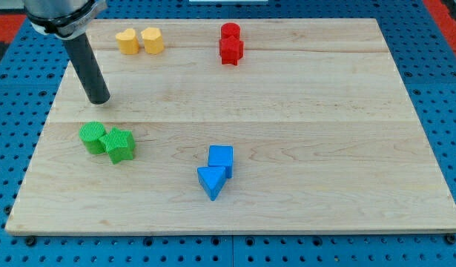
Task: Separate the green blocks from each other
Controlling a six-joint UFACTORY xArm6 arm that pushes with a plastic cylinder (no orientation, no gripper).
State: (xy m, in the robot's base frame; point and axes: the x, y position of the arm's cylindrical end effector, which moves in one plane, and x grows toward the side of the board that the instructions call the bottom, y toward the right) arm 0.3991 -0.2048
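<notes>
— Two green blocks sit touching, just below my tip (99, 99) toward the view's bottom: the green round block (93, 138) left, the green star-like block (121, 144) right.

— How will they handle?

— Light, stiff, likely sliding easily on the wooden surface (302, 126). No end effector to open or close, just a bare rod. I'd push into the seam between them.

— Looks?

— Bright green, ribbed sides, flat tops.
</notes>
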